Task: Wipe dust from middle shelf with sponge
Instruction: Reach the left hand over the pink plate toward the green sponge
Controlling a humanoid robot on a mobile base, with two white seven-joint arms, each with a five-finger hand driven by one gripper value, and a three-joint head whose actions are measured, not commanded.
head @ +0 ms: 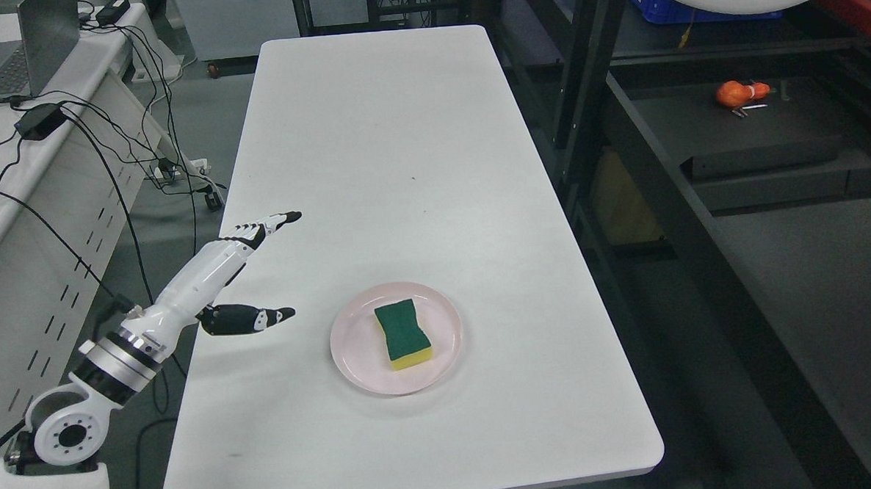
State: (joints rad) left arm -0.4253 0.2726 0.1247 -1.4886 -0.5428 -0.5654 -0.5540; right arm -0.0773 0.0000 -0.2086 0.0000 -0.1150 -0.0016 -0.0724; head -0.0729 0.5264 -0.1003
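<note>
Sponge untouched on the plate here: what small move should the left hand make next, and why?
Probably move the open left hand rightward over the green-and-yellow sponge to grasp it. The sponge lies on the round pink plate, apart from the hand, whose fingers are straight and empty over the white table's left edge.

Left arm entered from the lower left corner of the frame and rose diagonally toward the centre left. The left hand (242, 271) was held clear of any object, palm turned toward the right of the frame. Its fingers (276, 221) were extended straight and close together, pointing to the upper right; the thumb (251, 319) stood apart below them, pointing right. Nothing was grasped.
</note>
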